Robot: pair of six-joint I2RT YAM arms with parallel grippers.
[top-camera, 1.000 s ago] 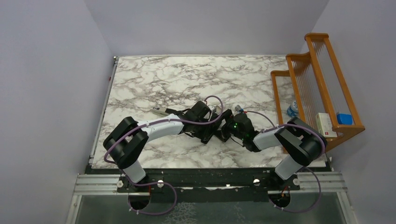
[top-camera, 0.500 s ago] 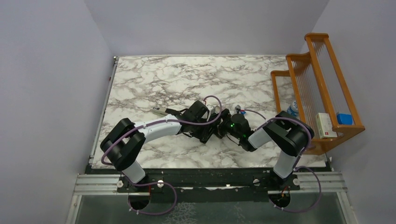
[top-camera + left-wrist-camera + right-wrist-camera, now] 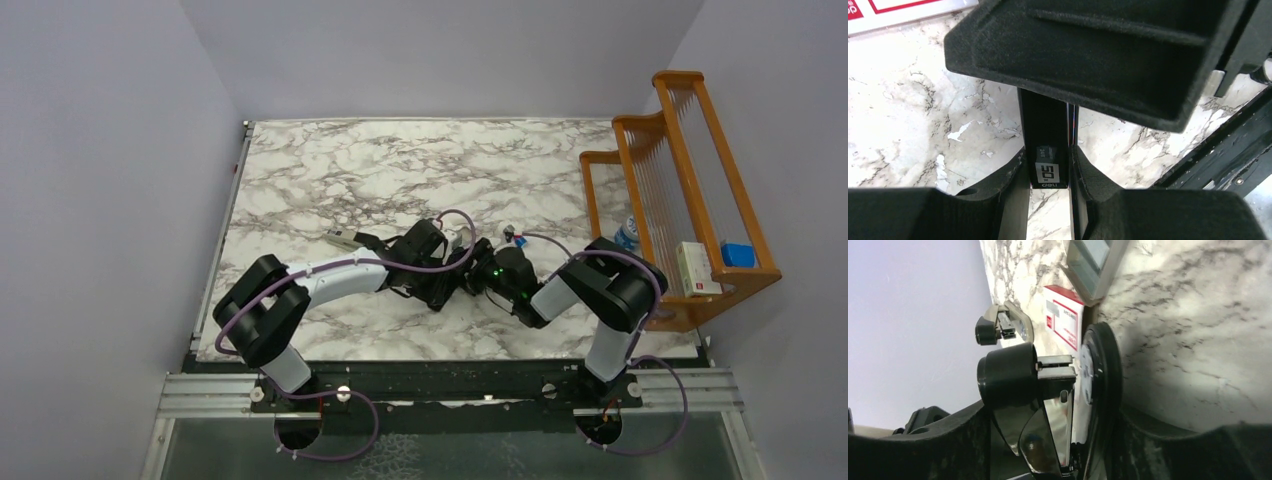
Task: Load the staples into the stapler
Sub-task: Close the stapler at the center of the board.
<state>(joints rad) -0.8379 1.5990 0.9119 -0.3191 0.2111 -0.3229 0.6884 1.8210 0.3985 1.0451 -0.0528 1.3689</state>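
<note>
The black stapler (image 3: 458, 283) stands on its base mid-table, where both arms meet. My left gripper (image 3: 1048, 162) is shut on its narrow body (image 3: 1044, 120), which bears a "50" label, and both pads press its sides. My right gripper (image 3: 1048, 425) has its fingers against the stapler's head (image 3: 1008, 372), one on the black top and one on the base. The chrome magazine shows between them. The staples' white-and-red box (image 3: 1064, 322) lies just beyond. Beside it is a silvery-grey strip (image 3: 1091, 265) that looks like staples.
A wooden rack (image 3: 700, 190) stands at the table's right edge. It holds a white-and-red box (image 3: 697, 268), a blue item (image 3: 737, 254) and a small blue-and-white cylinder (image 3: 625, 235). A small grey object (image 3: 343, 238) lies left of the left wrist.
My right arm has shifted slightly at the stapler, and its jaws have narrowed around the stapler's head. My left gripper has kept its hold and barely moved.
</note>
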